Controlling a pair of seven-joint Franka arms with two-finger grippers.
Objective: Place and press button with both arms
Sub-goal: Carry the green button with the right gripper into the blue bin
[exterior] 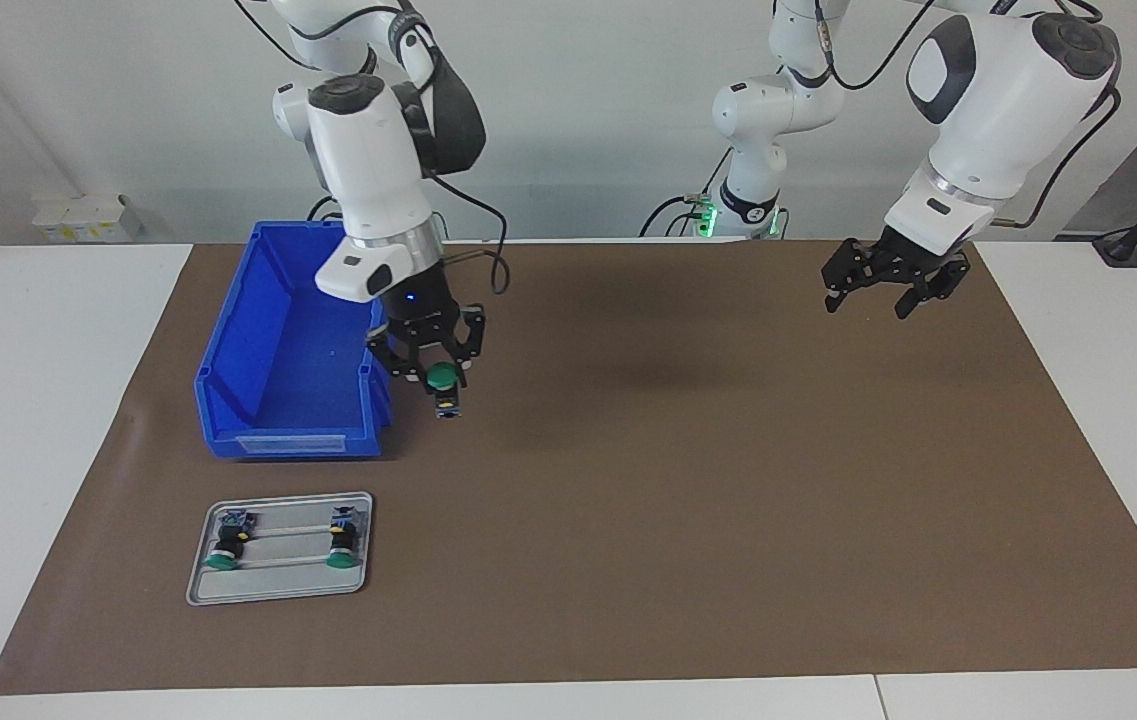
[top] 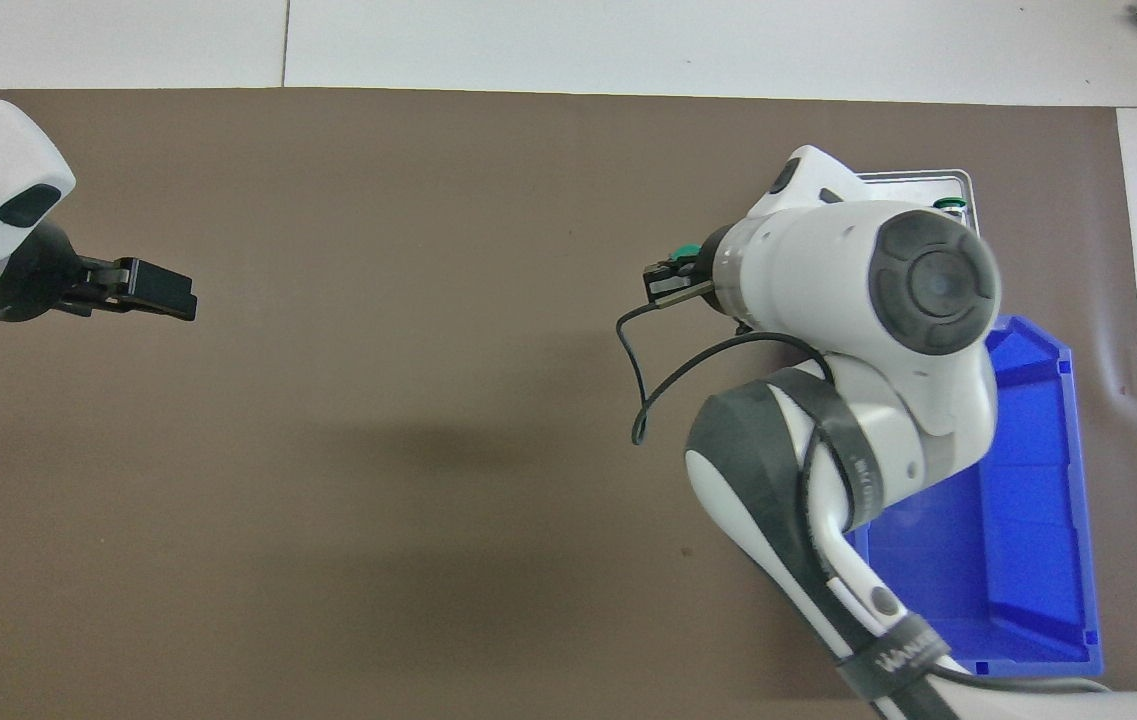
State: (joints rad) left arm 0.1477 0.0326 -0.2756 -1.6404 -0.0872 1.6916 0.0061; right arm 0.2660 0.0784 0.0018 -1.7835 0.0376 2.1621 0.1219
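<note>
My right gripper (exterior: 438, 372) is shut on a button (exterior: 445, 390), green cap toward the camera and grey-blue terminal end hanging down. It holds the button in the air over the brown mat, beside the blue bin's corner. In the overhead view the right arm hides most of it; only a bit of the held button's green cap (top: 687, 250) shows at the right gripper (top: 670, 277). Two more buttons (exterior: 224, 548) (exterior: 341, 543) lie on a grey tray (exterior: 278, 592). My left gripper (exterior: 890, 288) (top: 156, 290) hangs open and empty over the mat toward the left arm's end.
An empty blue bin (exterior: 258, 400) (top: 1028, 560) stands on the mat (exterior: 678, 520) toward the right arm's end, nearer to the robots than the tray (top: 918, 178). White table surface borders the mat on all sides but the one nearest the robots.
</note>
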